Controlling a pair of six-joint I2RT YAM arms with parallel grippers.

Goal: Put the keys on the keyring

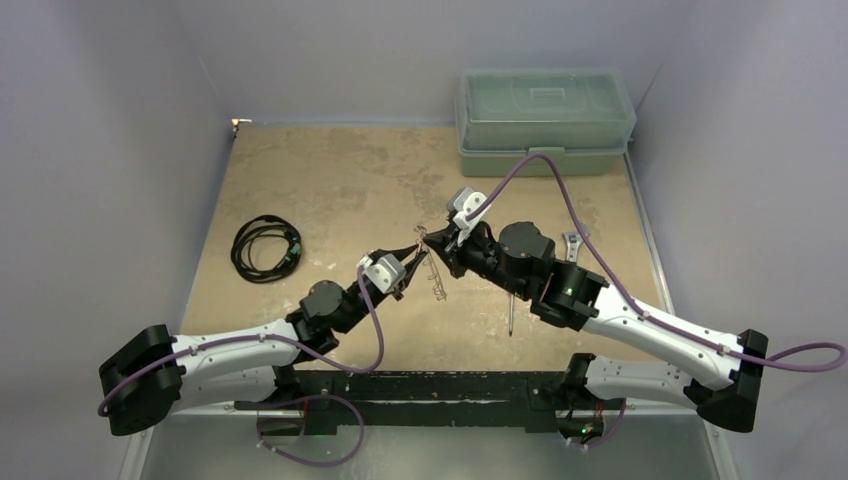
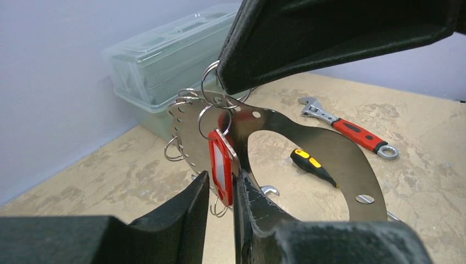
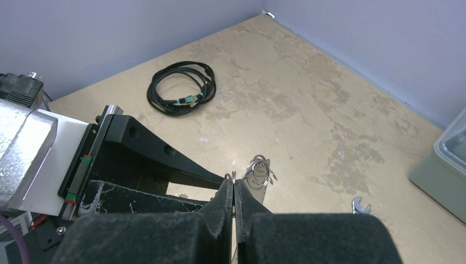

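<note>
Slippage is the risk: right pincer (image 3: 233, 184) is clenched on the keyring (image 2: 329, 148), held above the tabletop (image 2: 412, 181). Left pincer (image 2: 222, 180) grasps the red-tagged keyring (image 2: 220, 159) at its perforated edge. A skewed tug could wrench either free.

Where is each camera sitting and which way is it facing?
Top: above, behind the bases, looking down on the table; left arm and right arm show.
Left wrist: faces the box, left pincer straddling the keyring's red tag.
Right wrist: faces the cable, right pincer shut on the keyring.
Shared: both wrist views see the keyring.
</note>
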